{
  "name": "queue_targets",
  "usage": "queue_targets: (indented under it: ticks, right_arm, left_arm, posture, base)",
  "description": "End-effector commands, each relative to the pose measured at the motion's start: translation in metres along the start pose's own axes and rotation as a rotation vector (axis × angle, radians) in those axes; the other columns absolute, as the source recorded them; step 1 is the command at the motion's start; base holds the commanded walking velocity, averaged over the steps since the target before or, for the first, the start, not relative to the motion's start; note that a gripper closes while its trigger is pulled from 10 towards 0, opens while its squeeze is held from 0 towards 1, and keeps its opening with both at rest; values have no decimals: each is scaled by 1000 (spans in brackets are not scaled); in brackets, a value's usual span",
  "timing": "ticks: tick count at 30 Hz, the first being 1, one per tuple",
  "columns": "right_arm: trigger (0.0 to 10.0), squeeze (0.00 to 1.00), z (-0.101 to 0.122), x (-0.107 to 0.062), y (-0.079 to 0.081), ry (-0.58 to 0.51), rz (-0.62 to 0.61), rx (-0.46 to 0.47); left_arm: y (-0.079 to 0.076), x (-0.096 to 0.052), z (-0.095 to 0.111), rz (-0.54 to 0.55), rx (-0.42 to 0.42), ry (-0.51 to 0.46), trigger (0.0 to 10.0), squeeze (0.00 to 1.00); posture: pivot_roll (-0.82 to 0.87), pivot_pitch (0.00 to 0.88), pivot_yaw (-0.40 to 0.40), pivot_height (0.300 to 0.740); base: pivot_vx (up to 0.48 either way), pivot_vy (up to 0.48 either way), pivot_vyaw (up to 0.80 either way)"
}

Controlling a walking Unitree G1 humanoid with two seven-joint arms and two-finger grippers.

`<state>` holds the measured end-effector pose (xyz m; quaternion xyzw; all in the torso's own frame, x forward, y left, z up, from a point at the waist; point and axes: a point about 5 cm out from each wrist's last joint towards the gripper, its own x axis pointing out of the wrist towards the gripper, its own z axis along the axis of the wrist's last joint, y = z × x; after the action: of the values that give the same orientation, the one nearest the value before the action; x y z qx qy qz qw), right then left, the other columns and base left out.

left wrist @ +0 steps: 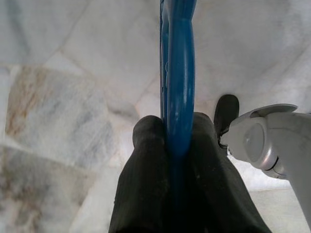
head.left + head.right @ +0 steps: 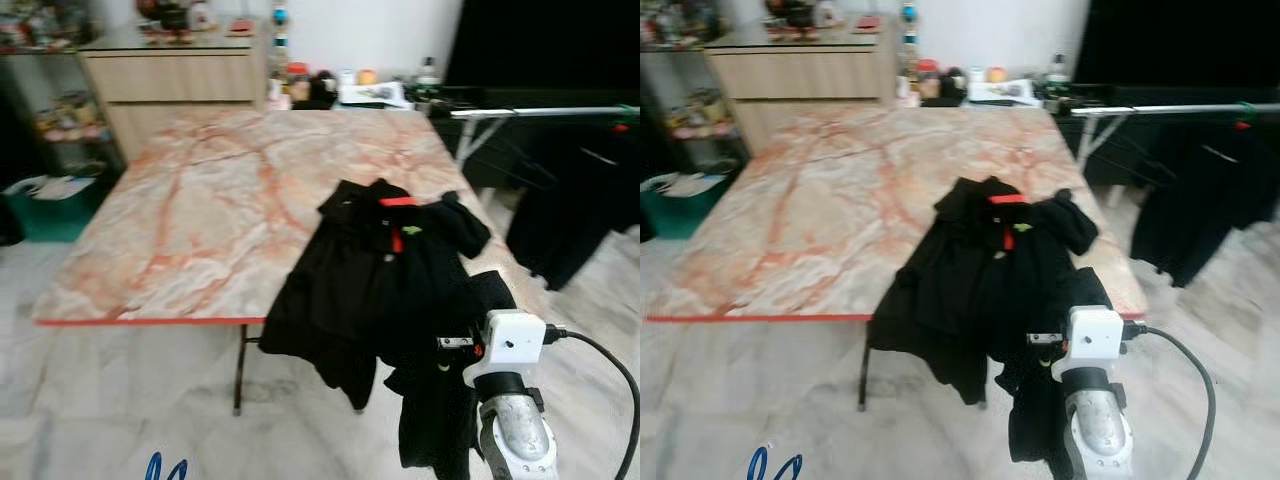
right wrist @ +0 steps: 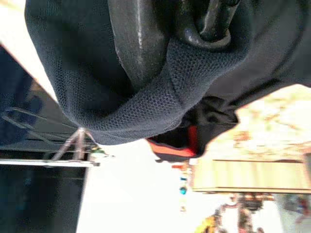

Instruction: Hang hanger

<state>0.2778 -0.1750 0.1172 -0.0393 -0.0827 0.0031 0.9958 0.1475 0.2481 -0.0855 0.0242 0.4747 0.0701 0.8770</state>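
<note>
Left eye view: a black shirt (image 2: 375, 275) drapes over the marble table's (image 2: 200, 220) near right corner, the right arm's wrist just below it; a blue hanger (image 2: 165, 468) peeks up at the bottom edge.

Left wrist view: both black fingers (image 1: 146, 184) clamp the blue hanger between them.

Right wrist view: the right gripper (image 3: 182, 36) has its fingers pinched on a fold of the shirt's dark mesh.
</note>
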Motion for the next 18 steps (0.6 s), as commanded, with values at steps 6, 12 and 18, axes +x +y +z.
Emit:
queue_targets:
  ticks: [6, 12, 18]
  right_arm:
    - [10000, 0, 14, 4, -2, -55, -31, 26]
    - [10000, 0, 15, 6, -3, -59, -48, 23]
    - [10000, 0, 17, 7, -2, -63, -49, 20]
  left_arm:
    - [0, 0, 0, 1, 15, 2, 10000, 0]
    - [0, 0, -1, -2, 11, 10, 10000, 0]
    - [-1, 0, -3, -8, 1, 11, 10000, 0]
  posture:
    - [55, 14, 34, 740]
    - [55, 19, 35, 740]
    - [55, 22, 34, 740]
  base:
    - [0, 0, 0]
    - [0, 0, 0]
    - [0, 0, 0]
